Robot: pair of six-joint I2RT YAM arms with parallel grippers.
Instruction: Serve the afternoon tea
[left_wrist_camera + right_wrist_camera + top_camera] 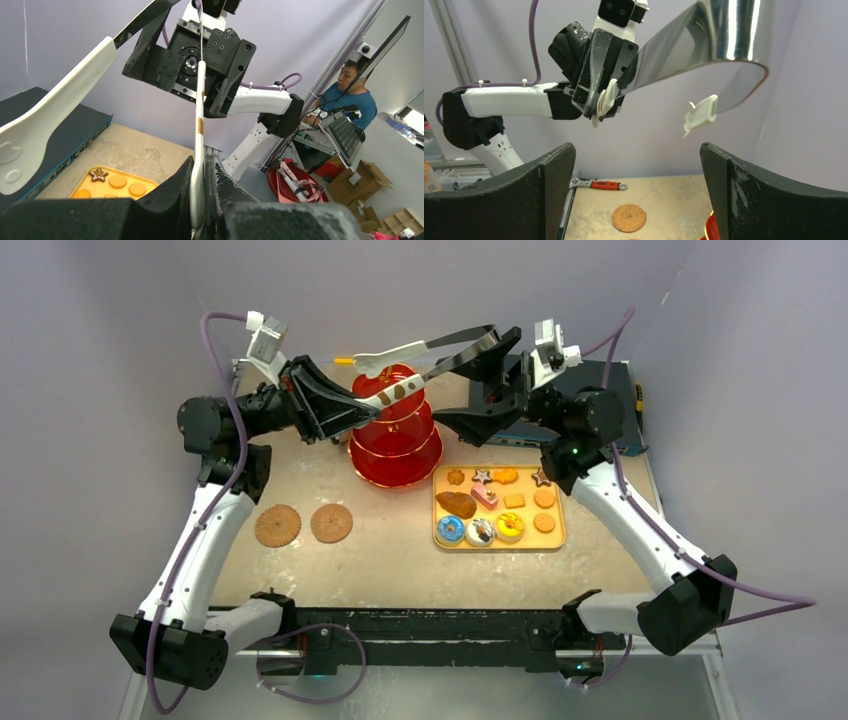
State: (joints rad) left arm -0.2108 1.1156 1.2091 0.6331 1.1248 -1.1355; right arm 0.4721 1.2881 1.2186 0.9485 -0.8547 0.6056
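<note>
Left gripper (362, 411) clamps one leg of the tongs (397, 357) above the stand (400, 455) on the tabletop (380, 550); right gripper (455, 392) gapes wide at their far end. I reckon a nudge there could twist the tongs loose onto the stand.

White links (200, 540), black joints (210, 425), purple cables (208, 335); left claw (198, 172) and right claw (636, 150) black, wedge-shaped.
</note>
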